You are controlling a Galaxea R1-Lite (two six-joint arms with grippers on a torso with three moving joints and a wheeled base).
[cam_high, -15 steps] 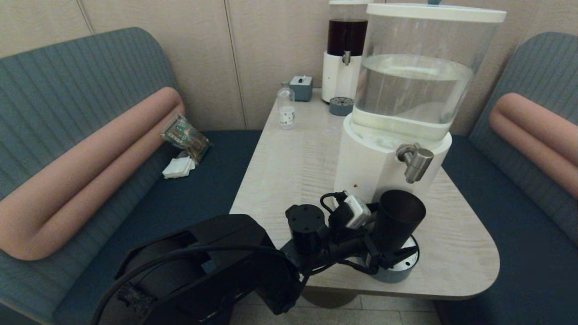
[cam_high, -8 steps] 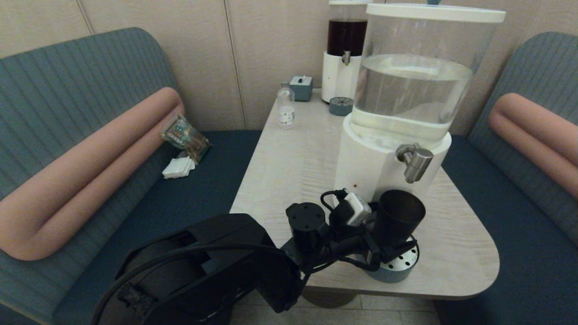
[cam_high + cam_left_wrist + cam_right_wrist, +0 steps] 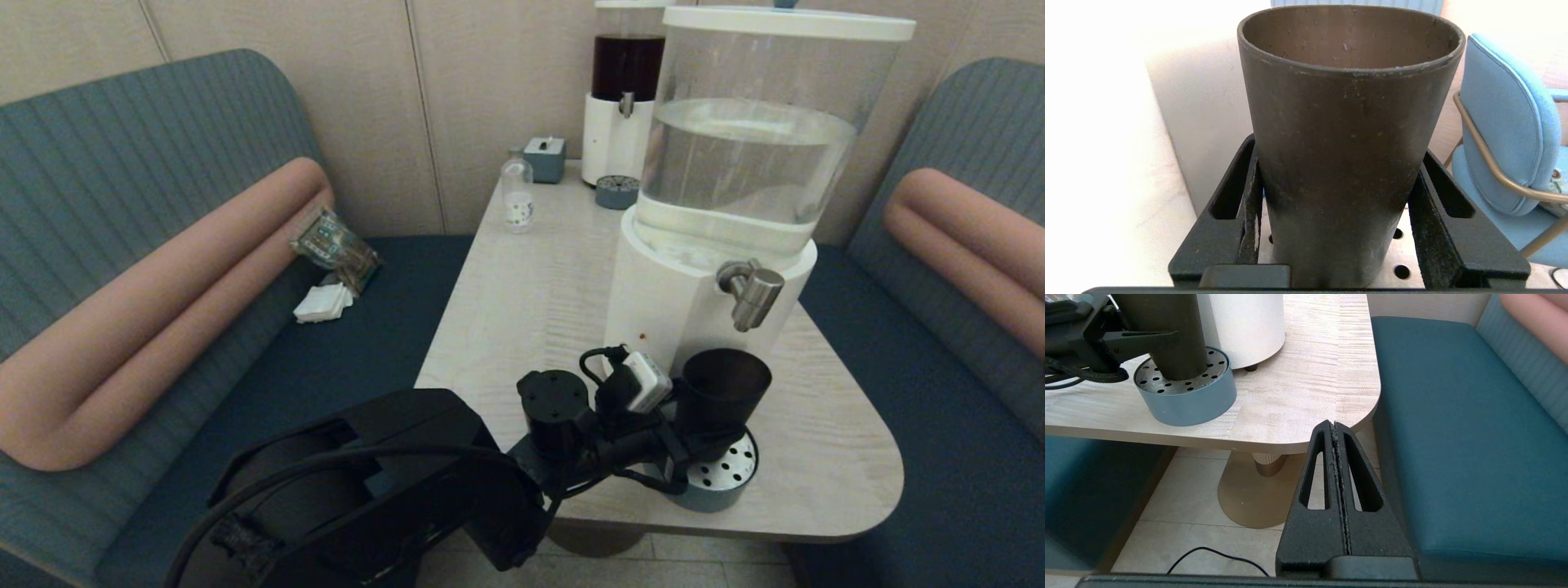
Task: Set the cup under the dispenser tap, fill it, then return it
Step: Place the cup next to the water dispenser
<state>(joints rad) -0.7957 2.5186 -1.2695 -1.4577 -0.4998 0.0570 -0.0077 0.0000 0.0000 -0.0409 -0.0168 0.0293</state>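
I have the left gripper (image 3: pixel 704 445) with its fingers (image 3: pixel 1249 212) grasping the cup (image 3: pixel 725 390) low on its wall, one on each side. The cup stands upright on the perforated top of the round blue-grey drip tray (image 3: pixel 718 490), directly below the dispenser tap (image 3: pixel 749 292), which juts from the white base of the water dispenser (image 3: pixel 735 196). All of this sits toward the near right corner of the pale wood-grain desk (image 3: pixel 539 294). At the desk's twelve o'clock end stand the dark-liquid dispenser (image 3: pixel 624 90) with a second small drip tray (image 3: pixel 616 192), a small clear bottle (image 3: pixel 517 194) and a little blue box (image 3: pixel 544 158). Teal booth seats with pink bolsters (image 3: pixel 155 310) flank the desk; a snack packet (image 3: pixel 335 245) and napkins (image 3: pixel 322 302) lie on the nine o'clock seat. The right gripper (image 3: pixel 1336 428) hangs off the desk's corner over the tiled floor (image 3: pixel 1180 498), fingers clenched together on nothing.
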